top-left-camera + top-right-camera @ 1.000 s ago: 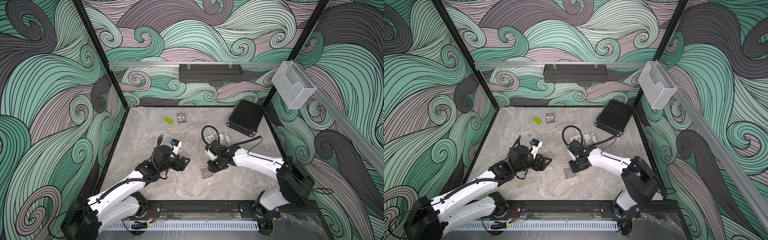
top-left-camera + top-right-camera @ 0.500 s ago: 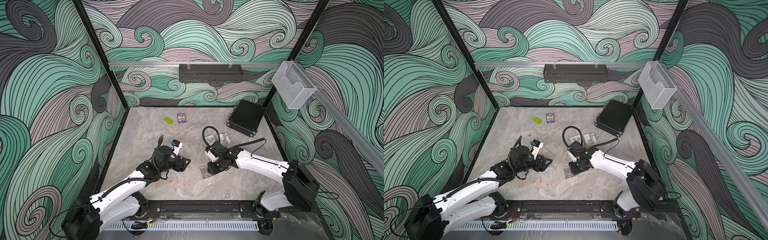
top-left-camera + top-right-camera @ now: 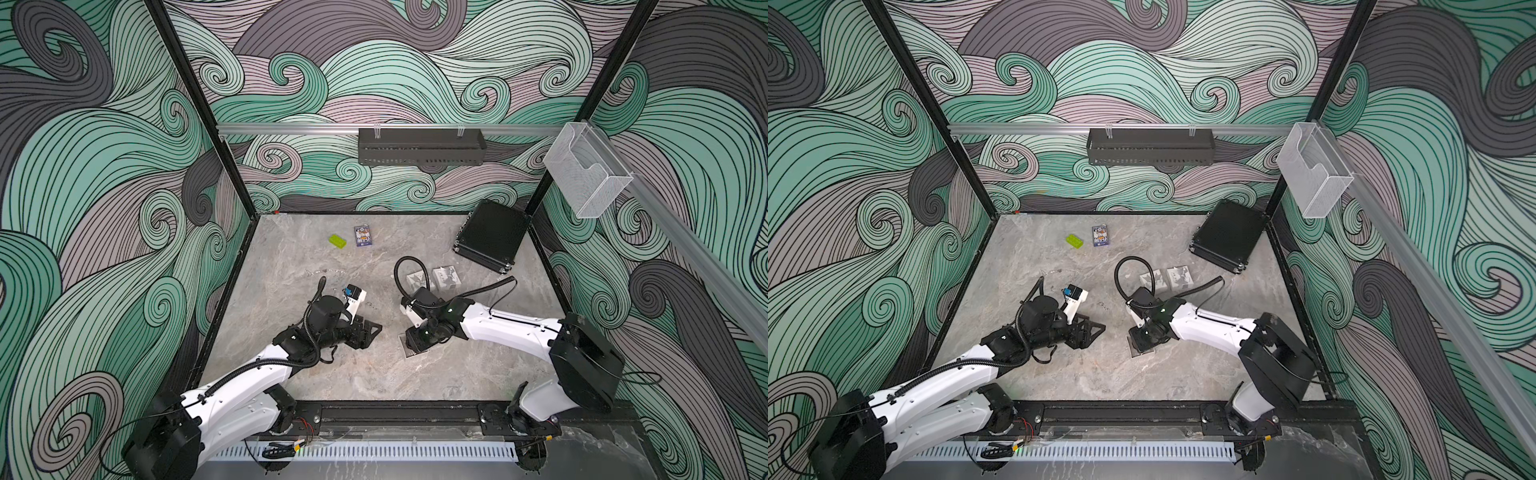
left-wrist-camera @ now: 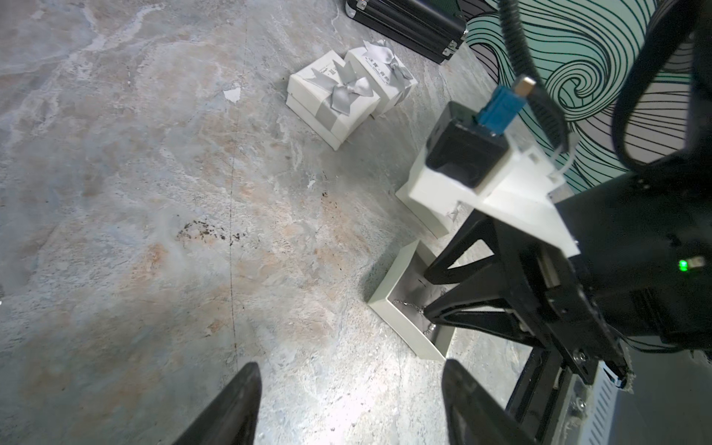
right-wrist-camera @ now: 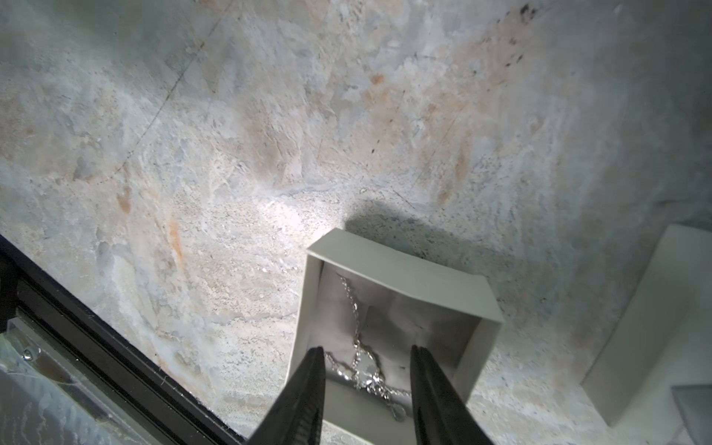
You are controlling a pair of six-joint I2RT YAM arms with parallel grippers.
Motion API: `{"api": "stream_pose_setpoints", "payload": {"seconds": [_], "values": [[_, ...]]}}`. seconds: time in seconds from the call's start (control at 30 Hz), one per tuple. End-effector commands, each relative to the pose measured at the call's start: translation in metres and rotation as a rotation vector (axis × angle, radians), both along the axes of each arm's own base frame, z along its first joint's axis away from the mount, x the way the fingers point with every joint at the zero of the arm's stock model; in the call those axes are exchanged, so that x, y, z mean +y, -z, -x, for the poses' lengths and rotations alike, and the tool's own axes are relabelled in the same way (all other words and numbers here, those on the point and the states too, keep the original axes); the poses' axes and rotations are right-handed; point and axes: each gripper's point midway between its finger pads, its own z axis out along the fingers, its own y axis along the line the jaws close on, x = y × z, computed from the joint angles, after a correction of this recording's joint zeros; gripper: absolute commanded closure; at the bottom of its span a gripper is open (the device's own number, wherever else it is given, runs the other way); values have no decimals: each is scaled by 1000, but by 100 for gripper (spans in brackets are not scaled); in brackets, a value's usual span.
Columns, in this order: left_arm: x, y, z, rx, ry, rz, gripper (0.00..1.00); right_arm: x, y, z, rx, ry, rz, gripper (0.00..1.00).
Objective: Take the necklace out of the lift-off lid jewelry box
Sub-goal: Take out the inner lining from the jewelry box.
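- My right arm reaches forward low, wrist bent down, so my right gripper point(image 5: 366, 370) dips into the open box point(image 5: 404, 277).
- Its jaws stand spread, one on each side of the necklace point(image 5: 362, 366) lying inside the box.
- My left arm stretches low; the left gripper point(image 4: 346, 404) hangs over the table point(image 4: 154, 192), jaws wide apart.

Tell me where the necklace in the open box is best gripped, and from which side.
Grip the necklace at the shiny knot where its strands cross; the single strands lie flat. Come straight down through the open top, since the box walls close every side. The open right gripper has its fingers on both sides of that knot.
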Motion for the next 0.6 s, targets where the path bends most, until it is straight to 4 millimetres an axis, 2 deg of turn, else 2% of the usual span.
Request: {"api": "stream_pose_setpoints", "payload": {"seconds": [0.0, 0.27, 0.4, 0.57], "values": [[-5, -10, 0, -43, 37, 27, 28, 7, 3, -9, -39, -6, 21, 58], [-6, -7, 0, -40, 44, 21, 28, 0, 31, -10, -39, -31, 138, 59], [-6, -5, 0, -38, 45, 17, 29, 1, 38, -10, -31, -32, 144, 73], [-7, -4, -1, -38, 46, 19, 29, 11, 25, -9, -46, -42, 64, 87]]}}
